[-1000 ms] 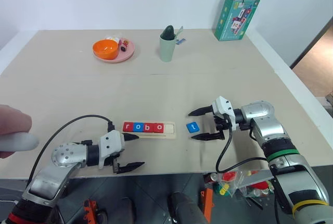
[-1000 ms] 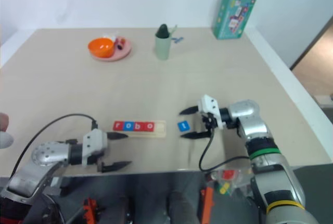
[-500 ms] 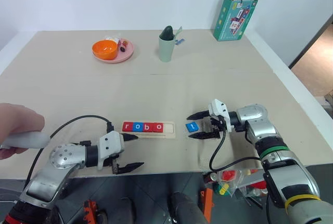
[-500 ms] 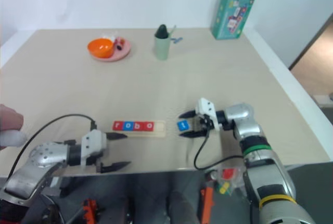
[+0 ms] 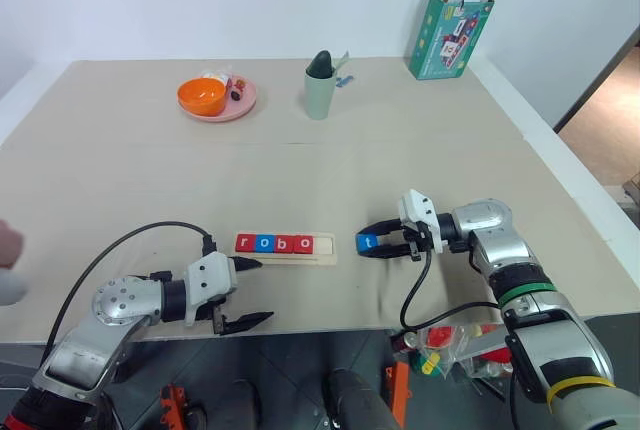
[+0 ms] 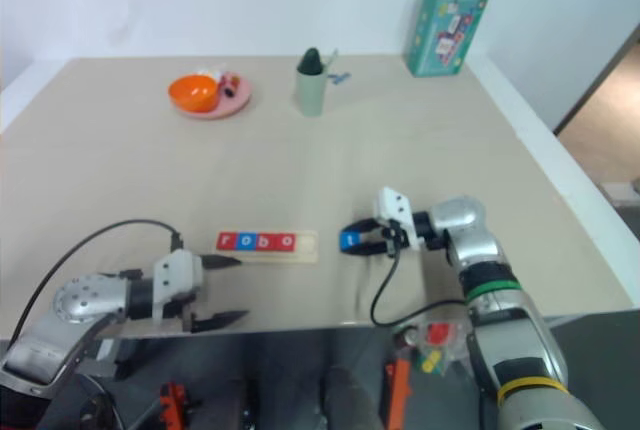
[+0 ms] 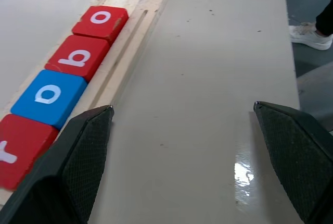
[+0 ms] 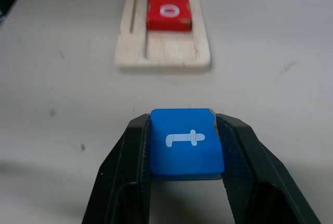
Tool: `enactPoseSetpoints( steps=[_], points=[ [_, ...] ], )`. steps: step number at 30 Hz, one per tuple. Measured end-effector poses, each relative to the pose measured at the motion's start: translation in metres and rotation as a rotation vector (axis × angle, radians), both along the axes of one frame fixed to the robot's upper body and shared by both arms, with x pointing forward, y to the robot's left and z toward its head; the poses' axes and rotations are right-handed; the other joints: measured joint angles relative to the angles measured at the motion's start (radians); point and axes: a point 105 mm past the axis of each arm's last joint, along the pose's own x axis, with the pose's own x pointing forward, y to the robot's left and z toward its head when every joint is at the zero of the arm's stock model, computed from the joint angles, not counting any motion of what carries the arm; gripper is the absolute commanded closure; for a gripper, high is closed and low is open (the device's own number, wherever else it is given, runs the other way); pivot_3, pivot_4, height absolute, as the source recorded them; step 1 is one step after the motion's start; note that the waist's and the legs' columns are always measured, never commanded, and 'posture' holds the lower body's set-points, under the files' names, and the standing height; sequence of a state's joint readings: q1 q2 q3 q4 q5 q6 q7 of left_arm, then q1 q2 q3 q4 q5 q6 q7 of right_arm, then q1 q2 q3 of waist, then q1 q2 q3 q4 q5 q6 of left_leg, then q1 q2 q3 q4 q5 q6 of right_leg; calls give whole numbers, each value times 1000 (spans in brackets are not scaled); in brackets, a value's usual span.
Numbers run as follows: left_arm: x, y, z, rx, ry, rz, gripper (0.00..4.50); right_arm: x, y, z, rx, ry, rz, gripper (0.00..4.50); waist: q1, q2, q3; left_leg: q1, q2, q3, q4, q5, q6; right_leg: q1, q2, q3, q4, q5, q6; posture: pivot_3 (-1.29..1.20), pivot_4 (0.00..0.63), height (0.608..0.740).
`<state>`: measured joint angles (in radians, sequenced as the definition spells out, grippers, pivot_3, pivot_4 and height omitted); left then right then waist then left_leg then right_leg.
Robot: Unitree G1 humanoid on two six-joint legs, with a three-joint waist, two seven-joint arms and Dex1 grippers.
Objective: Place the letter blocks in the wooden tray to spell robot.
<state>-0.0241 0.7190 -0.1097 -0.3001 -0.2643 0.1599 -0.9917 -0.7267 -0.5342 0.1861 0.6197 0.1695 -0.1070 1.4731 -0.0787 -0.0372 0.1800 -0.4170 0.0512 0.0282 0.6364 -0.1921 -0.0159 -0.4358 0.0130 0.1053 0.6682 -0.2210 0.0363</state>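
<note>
The blue t block [image 8: 186, 148], seemingly light and rigid, is being pinched by its side edges in the right gripper [image 8: 186, 153], lower centre.

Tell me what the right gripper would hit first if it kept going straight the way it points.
Probably the wooden tray: its empty end slot faces the right gripper, which is shut on the blue t block. The bare table lies between; height is unclear.

4 letter blocks [image 5: 273, 243] in wooden tray [image 5: 325, 253]; t block [image 5: 367, 243] just right of tray.
</note>
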Motion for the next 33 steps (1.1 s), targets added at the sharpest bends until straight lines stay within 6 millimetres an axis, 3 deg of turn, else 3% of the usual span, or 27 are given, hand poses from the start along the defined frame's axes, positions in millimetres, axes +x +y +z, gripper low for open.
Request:
enactPoseSetpoints(
  steps=[4,8,33],
  points=[
    [0,1,-1,-1,3,3,0,-11,26,15,31,-4,-1,3250,2,0,0,0,0,-1,0,0,0,0,0,-2,1,-1,-1,0,150,740],
    [0,1,-1,-1,4,4,0,-16,44,15,28,9,-30,3250,1,0,0,-1,0,0,0,0,0,-1,0,-1,1,-1,-1,0,150,740],
    [12,-8,25,-245,40,105,0,-11,59,-5,-43,11,-97,3250,1,0,0,-3,0,-1,1,0,0,-2,0,-2,0,0,1,0,150,740]
  ],
)
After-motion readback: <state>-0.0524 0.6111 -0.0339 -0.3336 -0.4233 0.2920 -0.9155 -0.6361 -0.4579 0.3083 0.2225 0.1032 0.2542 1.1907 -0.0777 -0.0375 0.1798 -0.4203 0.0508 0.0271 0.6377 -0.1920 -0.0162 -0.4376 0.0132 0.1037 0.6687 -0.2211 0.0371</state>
